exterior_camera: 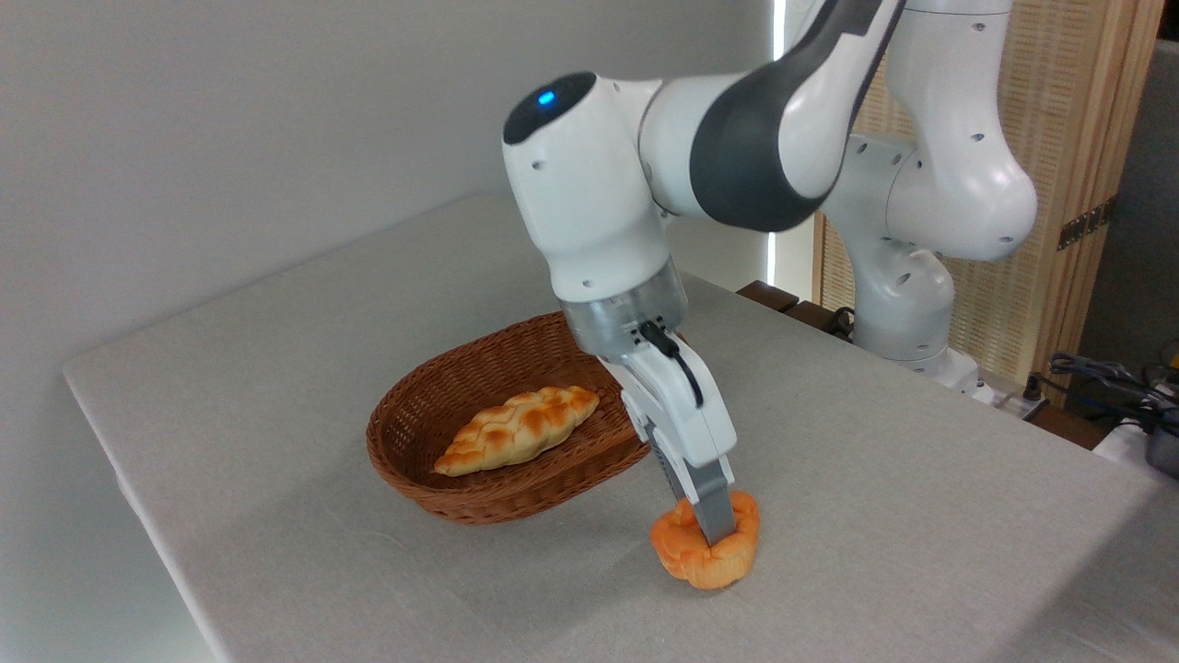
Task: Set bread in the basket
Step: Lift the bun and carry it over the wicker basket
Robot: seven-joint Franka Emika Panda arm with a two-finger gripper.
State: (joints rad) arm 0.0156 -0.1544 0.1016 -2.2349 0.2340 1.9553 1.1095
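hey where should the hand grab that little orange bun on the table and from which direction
Grip the bun across its ridged sides, coming from above. It sits upright on the table, apart from the basket, with open space around it. The hand is already down on it; whether it has closed isn't clear.

A pale golden braided loaf [518, 429] lies lengthwise in the wicker basket on the grey-clothed worktop [276, 387]; at 3 o'clock, tangled cables [1105, 382] before a slatted wooden screen [1059, 184]
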